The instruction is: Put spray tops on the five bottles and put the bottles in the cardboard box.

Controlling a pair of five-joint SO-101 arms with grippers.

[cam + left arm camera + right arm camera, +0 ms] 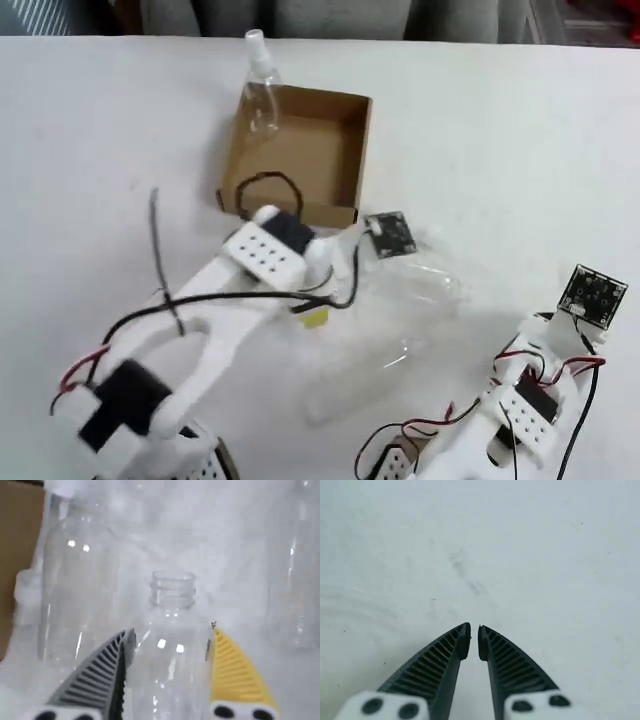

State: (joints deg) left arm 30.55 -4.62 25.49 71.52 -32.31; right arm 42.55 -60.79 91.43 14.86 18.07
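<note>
The cardboard box [300,150] lies open at the table's middle back, and a clear bottle with a white spray top [260,85] stands at its far left corner. My left gripper [172,637] is shut on a clear bottle [172,630] with an open, capless neck, held between the grey finger [100,680] and the yellow finger [235,675]. In the high view the left arm [265,250] sits just in front of the box. Other clear bottles [420,285] lie beside it. My right gripper [474,640] is shut over bare table.
Two more clear bottles [80,590] [295,580] flank the held one. The box's brown wall [17,555] is close on one side. Another bottle [370,375] lies nearer the front. The right arm [530,400] rests at the front right.
</note>
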